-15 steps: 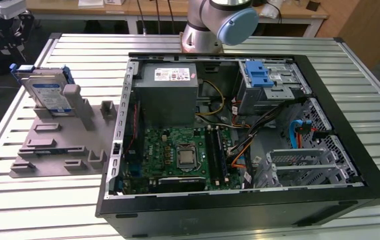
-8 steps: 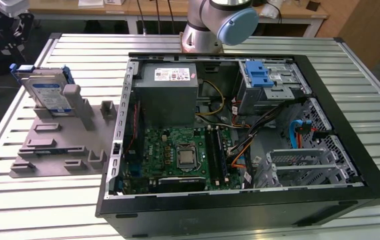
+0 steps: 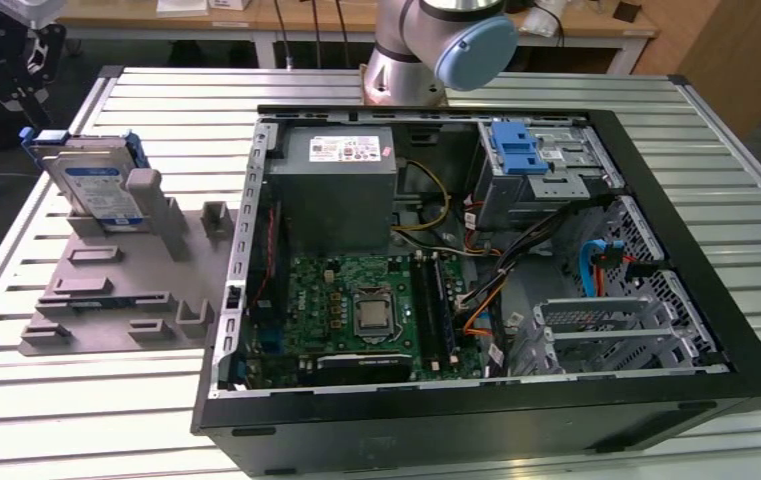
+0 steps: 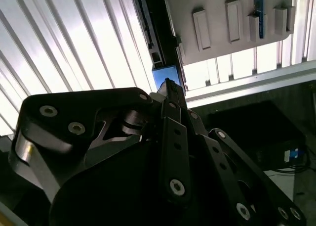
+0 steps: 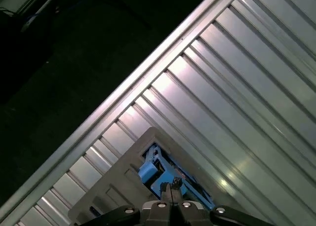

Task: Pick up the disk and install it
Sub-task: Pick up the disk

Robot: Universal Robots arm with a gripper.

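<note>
The disk (image 3: 97, 185) is a silver drive with a blue-and-white label in a blue bracket. It stands on edge in a grey holder (image 3: 113, 290) at the exterior view's left. My black gripper (image 3: 9, 85) hangs above and behind it, its fingertips at the top of the blue bracket. In the first wrist view my gripper (image 5: 171, 187) has its fingertips pressed together, with the disk's blue bracket (image 5: 155, 170) just beyond them. In the second wrist view my gripper (image 4: 168, 83) comes to one point in front of a blue patch of the disk (image 4: 160, 76). Nothing is held.
An open computer case (image 3: 487, 400) lies on the slatted metal table (image 3: 60, 420), beside the holder. Inside are a grey power supply (image 3: 340, 185), a motherboard (image 3: 367, 310) and a silver cage with a blue latch (image 3: 520, 150). The arm's base (image 3: 420, 50) stands behind the case.
</note>
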